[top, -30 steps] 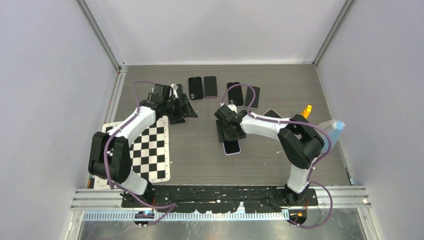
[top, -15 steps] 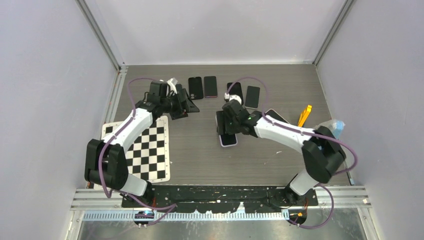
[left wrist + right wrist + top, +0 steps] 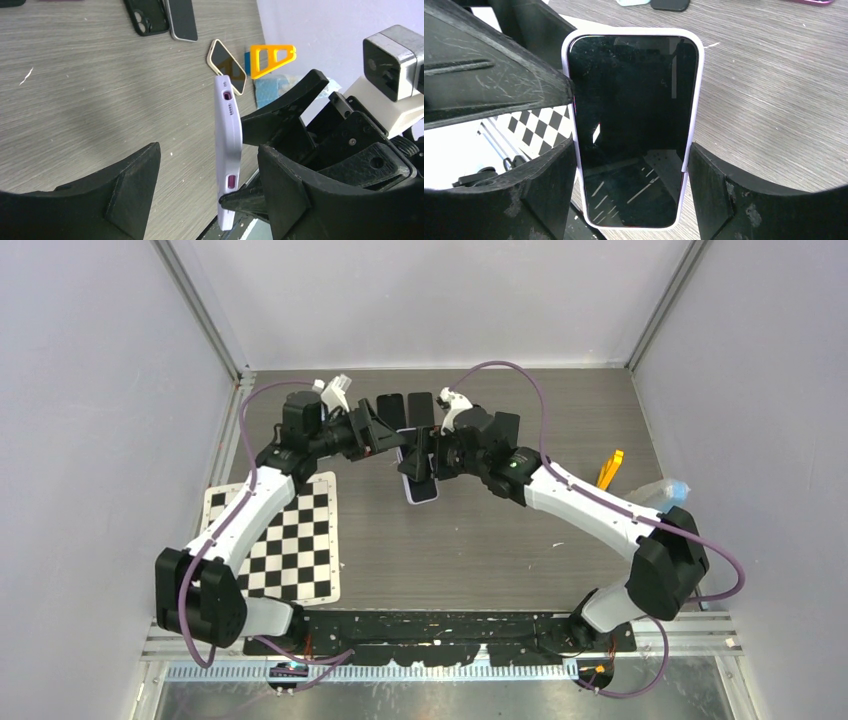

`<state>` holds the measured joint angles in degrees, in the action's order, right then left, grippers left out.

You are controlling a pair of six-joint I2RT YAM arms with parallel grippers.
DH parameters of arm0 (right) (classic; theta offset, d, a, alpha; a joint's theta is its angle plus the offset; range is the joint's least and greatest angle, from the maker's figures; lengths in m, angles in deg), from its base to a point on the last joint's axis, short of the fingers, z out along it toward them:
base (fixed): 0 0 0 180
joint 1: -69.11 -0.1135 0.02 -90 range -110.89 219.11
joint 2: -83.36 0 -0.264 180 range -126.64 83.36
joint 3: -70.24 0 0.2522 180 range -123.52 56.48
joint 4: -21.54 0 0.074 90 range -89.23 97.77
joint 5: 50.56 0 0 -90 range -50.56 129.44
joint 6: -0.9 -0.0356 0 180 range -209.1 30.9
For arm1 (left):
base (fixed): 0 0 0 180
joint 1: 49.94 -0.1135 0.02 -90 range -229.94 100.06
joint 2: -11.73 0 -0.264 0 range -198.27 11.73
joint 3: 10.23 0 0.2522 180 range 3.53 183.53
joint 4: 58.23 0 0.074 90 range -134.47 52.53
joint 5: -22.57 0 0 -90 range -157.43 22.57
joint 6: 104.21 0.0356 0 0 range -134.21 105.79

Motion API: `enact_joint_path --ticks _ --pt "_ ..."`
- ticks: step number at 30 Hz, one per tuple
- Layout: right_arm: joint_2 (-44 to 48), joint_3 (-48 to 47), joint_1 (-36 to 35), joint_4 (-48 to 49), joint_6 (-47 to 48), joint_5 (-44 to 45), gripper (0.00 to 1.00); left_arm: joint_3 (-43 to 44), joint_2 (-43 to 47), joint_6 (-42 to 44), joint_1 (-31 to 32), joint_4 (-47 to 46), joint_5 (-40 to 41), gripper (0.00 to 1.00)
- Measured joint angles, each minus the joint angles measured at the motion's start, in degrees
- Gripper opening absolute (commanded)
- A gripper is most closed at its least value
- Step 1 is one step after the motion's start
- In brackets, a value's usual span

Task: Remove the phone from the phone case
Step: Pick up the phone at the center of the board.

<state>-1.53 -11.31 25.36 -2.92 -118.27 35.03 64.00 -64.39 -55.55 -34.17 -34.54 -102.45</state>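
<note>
Since the earlier frame, both arms have been brought together over the rear middle of the table (image 3: 520,540), and the cased phone has been lifted clear of it. At left, the left gripper (image 3: 210,152) is held with jaws apart, straddling the lavender phone case (image 3: 228,150) edge-on. No firm contact can be confirmed, and the placement is judged a preparation for prying. The phone (image 3: 634,130) is seated in its case, in mid-air. At right, the right gripper (image 3: 631,150) is clamped across the case's long sides, apparently to present it steadily.
</note>
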Motion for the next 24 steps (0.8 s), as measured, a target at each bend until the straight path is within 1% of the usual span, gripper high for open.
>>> enact_joint_path --ticks 2,5,15,21,23,24 --pt "-0.44 -1.05 -0.02 0.00 -0.13 -1.16 0.35 0.00 0.13 -0.70 0.00 -1.16 0.00 0.73" --pt "-1.29 -2.27 -0.20 0.37 -0.37 -2.49 0.35 0.00 0.07 -2.14 0.00 -1.99 0.00 0.70" --pt "-6.21 -7.21 -1.20 -0.57 -0.55 -3.69 0.35 0.11 -3.21 -5.03 1.64 -1.07 0.24 0.48" --pt "-9.33 -8.98 -1.31 -1.29 -1.57 -4.70 0.35 0.13 -4.83 -7.17 1.75 -0.48 1.18 0.29" --pt "-9.79 -9.16 -1.31 -1.42 -1.95 -4.85 0.35 0.13 -5.14 -7.56 1.75 0.46 2.12 0.17" --pt "-9.86 -9.16 -1.31 -1.44 -2.08 -4.83 0.35 0.13 -5.31 -7.72 1.70 0.87 2.51 0.08"
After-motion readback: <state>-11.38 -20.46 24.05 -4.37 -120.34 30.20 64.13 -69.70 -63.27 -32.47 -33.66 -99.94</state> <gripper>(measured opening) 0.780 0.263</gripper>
